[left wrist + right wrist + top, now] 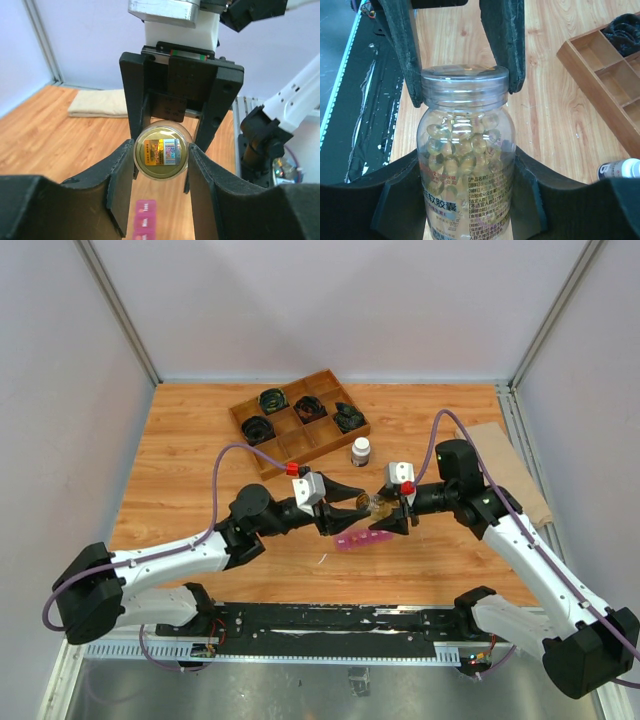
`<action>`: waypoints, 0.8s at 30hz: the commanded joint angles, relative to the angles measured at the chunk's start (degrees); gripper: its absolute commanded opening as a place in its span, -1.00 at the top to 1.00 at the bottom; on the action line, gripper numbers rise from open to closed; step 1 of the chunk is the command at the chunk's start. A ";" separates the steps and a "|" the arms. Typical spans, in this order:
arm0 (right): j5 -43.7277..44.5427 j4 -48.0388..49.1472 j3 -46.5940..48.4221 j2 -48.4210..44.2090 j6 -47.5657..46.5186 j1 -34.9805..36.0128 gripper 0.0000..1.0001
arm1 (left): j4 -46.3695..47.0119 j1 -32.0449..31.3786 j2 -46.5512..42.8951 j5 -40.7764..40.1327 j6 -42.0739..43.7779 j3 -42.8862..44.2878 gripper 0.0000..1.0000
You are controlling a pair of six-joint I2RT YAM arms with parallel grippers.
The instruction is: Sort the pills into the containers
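Observation:
The pills [460,140] are tan-yellowish pellets packed inside a small clear glass jar [465,175]. My right gripper [465,200] is shut on the jar's body and holds it on its side above the table [378,505]. My left gripper [162,167] is shut on the jar's gold-topped lid [162,152], one finger on each side. In the top view the two grippers, left [355,502] and right [395,512], meet nose to nose at the jar. The pink strip of containers [358,538] lies on the table just below them, lids closed, and also shows in the left wrist view [145,222].
A brown wooden divided tray [245,420] holding black coiled items stands at the back. A white-capped bottle [360,451] stands just in front of it. A folded tan cloth [515,470] lies at the right edge of the table.

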 commanded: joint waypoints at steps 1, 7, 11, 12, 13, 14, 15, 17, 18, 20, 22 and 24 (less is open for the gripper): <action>1.48 3.23 0.45 -0.76 2.36 -0.87 0.99 | 4.31 3.25 2.27 16.76 6.73 -1.78 0.82; 1.55 3.14 0.44 -0.76 2.21 -0.89 0.99 | 12.13 4.38 0.44 9.88 -3.60 -3.45 -0.60; 1.57 3.16 0.48 -0.81 2.20 -0.87 0.99 | 10.70 4.39 -4.19 5.42 -10.09 -4.43 -0.98; 1.58 3.14 0.46 -0.80 2.16 -0.89 0.99 | 9.61 4.37 -5.50 4.67 -12.08 -4.45 -0.98; 1.67 3.13 0.45 -0.80 2.14 -0.89 0.99 | 8.49 4.42 -6.68 3.84 -14.48 -4.40 -0.98; 1.69 3.16 0.44 -0.91 2.19 -0.89 0.99 | 7.33 4.38 -7.81 3.16 -16.74 -4.31 -0.98; 1.75 3.17 0.45 -0.86 2.13 -0.89 0.99 | 6.04 4.37 -8.89 2.74 -19.06 -4.10 -0.98; 1.71 3.14 0.45 -0.91 2.09 -0.89 0.99 | 4.39 4.37 -10.86 1.57 -23.85 -4.35 -0.98; 1.74 3.17 0.45 -0.88 2.08 -0.89 0.99 | 4.15 4.38 -11.59 0.54 -26.36 -4.78 -0.98; 1.78 3.12 0.46 -0.85 2.09 -0.89 0.99 | 3.07 4.37 -12.80 -2.58 -30.81 -5.54 -0.94; 1.86 3.16 0.46 -0.79 2.06 -0.89 0.99 | 1.32 4.35 -13.50 -6.68 -34.83 -6.10 -0.83; 1.87 3.17 0.46 -0.77 2.08 -0.89 0.99 | -4.44 2.99 -13.95 -13.69 -34.87 -5.40 -0.70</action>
